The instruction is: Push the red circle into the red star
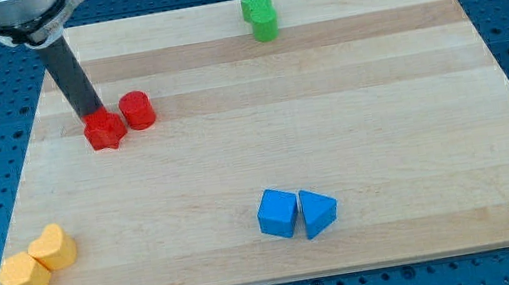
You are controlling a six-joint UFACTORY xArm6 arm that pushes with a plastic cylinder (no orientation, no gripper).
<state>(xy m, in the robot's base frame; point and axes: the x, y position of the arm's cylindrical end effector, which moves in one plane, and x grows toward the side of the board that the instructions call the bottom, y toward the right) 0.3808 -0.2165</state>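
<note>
Red circle [137,111] sits in the upper left of the frame, touching or all but touching the red star [105,130], which lies just to its left and slightly lower.

Nearest the frame's bottom, two yellow blocks [38,262] huddle at the lower left corner of the counter [383,123], and a blue cube [278,212] and blue wedge [318,213] sit side by side at lower centre, well apart from the reds.

Farther up come the two red blocks and my tip [92,117]. The arm carries no gripper, only the rod, so there is nothing to open or close. The tip stands at the star's upper edge, on the star's side of the pair, left of the circle.

That is the relation the next move turns on: the circle lies to the tip's right, with the star below and between. To drive the circle leftward, I judge the tip must go round to the circle's right side; pushing from here would shove the star away.

Farthest, a green star [261,14] rests near the top edge.
</note>
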